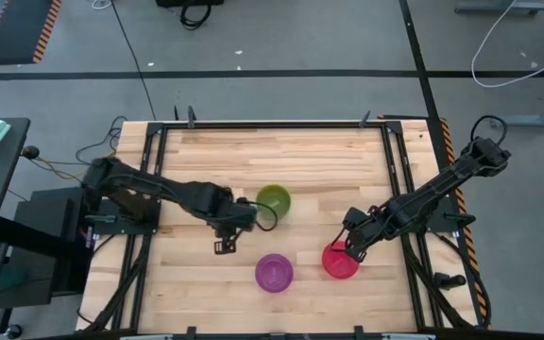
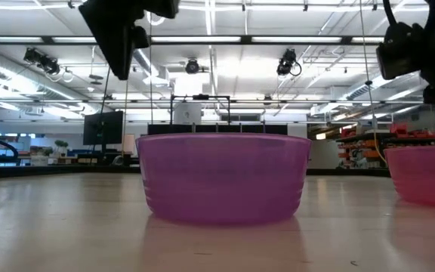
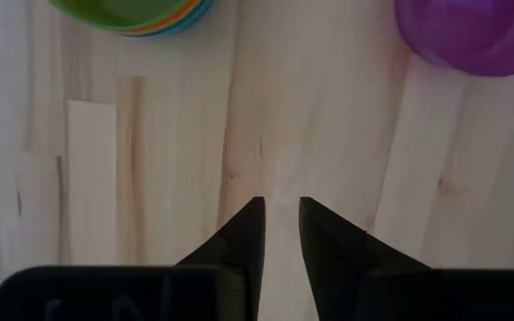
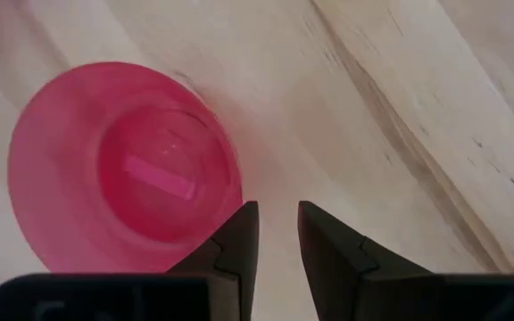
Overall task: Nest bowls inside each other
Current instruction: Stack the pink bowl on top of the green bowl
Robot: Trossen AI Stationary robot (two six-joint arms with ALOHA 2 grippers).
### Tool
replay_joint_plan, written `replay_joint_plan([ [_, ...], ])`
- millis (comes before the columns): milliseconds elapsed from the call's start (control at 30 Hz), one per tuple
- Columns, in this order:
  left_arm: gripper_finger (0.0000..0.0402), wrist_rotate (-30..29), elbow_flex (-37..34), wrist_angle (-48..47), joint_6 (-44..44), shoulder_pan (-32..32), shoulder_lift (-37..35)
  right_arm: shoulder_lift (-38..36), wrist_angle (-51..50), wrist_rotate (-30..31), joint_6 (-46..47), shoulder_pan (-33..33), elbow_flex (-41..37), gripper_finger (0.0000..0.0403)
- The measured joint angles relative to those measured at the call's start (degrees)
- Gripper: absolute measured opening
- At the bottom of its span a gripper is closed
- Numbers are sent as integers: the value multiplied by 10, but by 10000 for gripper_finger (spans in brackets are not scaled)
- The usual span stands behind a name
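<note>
A stack of nested bowls (image 1: pixel 273 200) with the green one on top stands near the table's middle; orange, yellow and blue rims show under it in the left wrist view (image 3: pixel 141 13). The purple bowl (image 1: pixel 274 272) and the pink-red bowl (image 1: pixel 340 262) each stand alone, upright on their bases, toward the near edge. My left gripper (image 1: pixel 225 246) hangs open above bare wood, left of the purple bowl (image 3: pixel 471 36). My right gripper (image 4: pixel 277 218) hovers open over the far right rim of the pink-red bowl (image 4: pixel 123 169). In the low view both grippers are well above the table.
Black rails (image 1: pixel 390 170) run along the table's left and right sides, with cables outside them. Bare wood lies between the stack and the two single bowls. The low view looks past the purple bowl (image 2: pixel 225 177) into a workshop hall.
</note>
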Motion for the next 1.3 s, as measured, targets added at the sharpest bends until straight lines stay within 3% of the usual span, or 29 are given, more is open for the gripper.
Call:
replay_joint_plan([
  [533,76,-52,-188,98,-73,-17,-159,1,44,-13,35,20,0,90],
  [1300,84,-58,-220,135,-72,-17,-194,110,67,-30,33,18,0,85],
])
